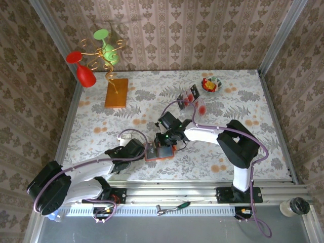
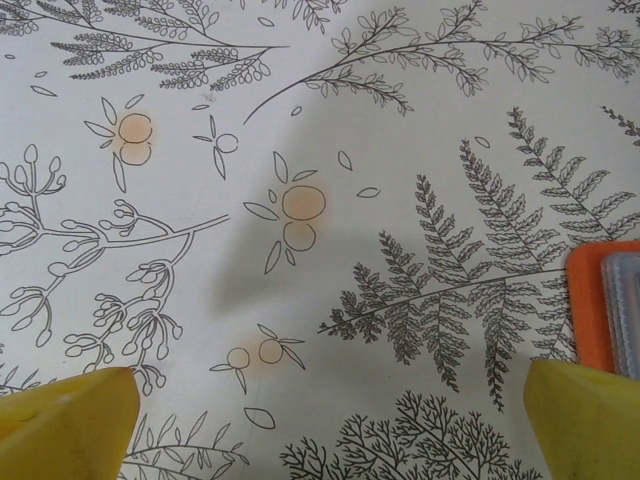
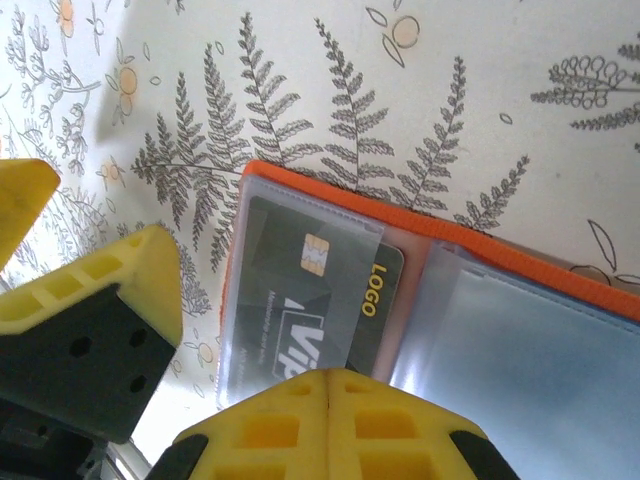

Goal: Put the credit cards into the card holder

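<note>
**Seating the black card in the open holder**

Top external: the small orange-red folding card holder (image 1: 161,152), grey-blue inside, lies open on the fern-printed table (image 1: 243,96). The left gripper (image 1: 137,149) sits just beside its left edge, and the right gripper (image 1: 169,135) is over its far side. More credit cards (image 1: 188,95) stand in a clear plastic tray (image 1: 198,105) well beyond the card holder.

Left wrist: the jaws are spread wide and hold nothing. The card holder's orange corner (image 2: 592,300) lies just beside one yellow fingertip (image 2: 585,420).

Right wrist: the jaws are pressed shut at the near edge of a black card (image 3: 320,300) with a gold chip, which is partly under the clear sleeve. Whether they pinch it I cannot tell. It would be best to push along the sleeve, flat and slow, while the left jaws steady the card holder against sliding.
</note>
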{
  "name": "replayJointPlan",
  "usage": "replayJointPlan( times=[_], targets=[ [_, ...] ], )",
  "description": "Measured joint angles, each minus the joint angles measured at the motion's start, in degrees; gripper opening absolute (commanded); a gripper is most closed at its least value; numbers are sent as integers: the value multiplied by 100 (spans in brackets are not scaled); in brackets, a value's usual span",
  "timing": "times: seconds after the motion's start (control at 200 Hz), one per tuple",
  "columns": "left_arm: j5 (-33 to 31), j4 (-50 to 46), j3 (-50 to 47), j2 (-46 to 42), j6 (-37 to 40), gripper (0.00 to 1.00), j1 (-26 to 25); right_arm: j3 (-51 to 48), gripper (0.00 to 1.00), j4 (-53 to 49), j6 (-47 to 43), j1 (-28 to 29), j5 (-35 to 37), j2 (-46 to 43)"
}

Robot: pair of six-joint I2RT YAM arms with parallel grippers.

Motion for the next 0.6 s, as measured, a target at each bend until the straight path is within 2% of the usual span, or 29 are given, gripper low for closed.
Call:
replayJointPlan(
  times=[0.6],
  targets=[
    [153, 151, 0, 208, 94, 100, -2, -348, 5, 37, 59, 234, -2, 0]
  ],
)
